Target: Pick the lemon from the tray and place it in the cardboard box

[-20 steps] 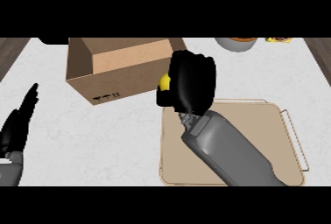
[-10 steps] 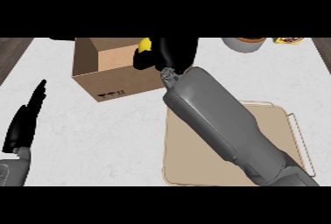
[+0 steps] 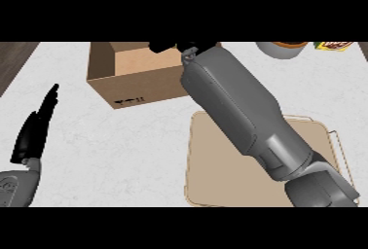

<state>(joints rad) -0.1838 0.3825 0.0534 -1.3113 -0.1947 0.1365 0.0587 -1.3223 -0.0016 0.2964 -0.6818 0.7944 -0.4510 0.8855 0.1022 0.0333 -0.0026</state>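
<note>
The open cardboard box (image 3: 129,78) stands at the back of the counter, left of centre. My right forearm stretches from the lower right across the tan tray (image 3: 215,165) to the box's far right corner. Only a small black part of my right hand (image 3: 164,47) shows there, at the top edge of the view above the box's opening. No lemon shows; the tray's visible part is bare. My left hand (image 3: 34,131) rests open at the left edge, fingers straight and pointing away.
A grey round container (image 3: 282,49) and a yellow packet (image 3: 335,45) sit at the back right. The counter's left edge, with a dark floor strip (image 3: 16,56), runs along the upper left.
My right arm has carried the lemon from in front of the box's front wall, near its right end, up and over the box's opening. The hand has slid mostly out of view and the lemon no longer shows.
</note>
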